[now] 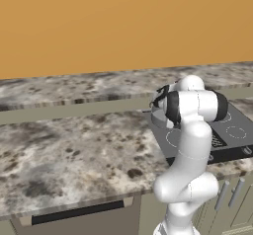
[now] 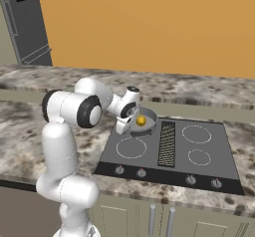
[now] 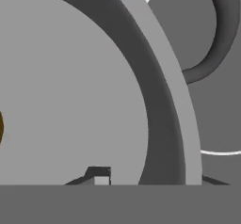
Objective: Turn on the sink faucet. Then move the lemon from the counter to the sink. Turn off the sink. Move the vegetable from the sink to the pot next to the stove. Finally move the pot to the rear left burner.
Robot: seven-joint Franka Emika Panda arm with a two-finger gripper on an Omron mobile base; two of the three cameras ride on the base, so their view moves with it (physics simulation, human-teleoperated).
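Observation:
The light grey pot (image 2: 152, 114) stands on the rear left burner of the black stove (image 2: 199, 156), and the yellow lemon (image 2: 141, 121) lies inside it. My gripper (image 2: 127, 124) is at the pot's near left rim. In the hand view the gripper (image 3: 155, 177) straddles the rim (image 3: 183, 124). One fingertip (image 3: 100, 174) is inside over the pot floor, with a gap to the wall, and the other is outside, so the jaws stand open. The lemon (image 3: 1, 126) peeks in at the left edge. The sink and its faucet are out of view.
The speckled counter (image 1: 74, 145) stretches left of the stove (image 1: 232, 130). A vent grille (image 2: 167, 144) runs down the cooktop's middle, with knobs (image 2: 141, 172) along its front. The pot's dark loop handle (image 3: 221, 35) curves outside the rim. A dark fridge (image 2: 25, 22) stands at the far left.

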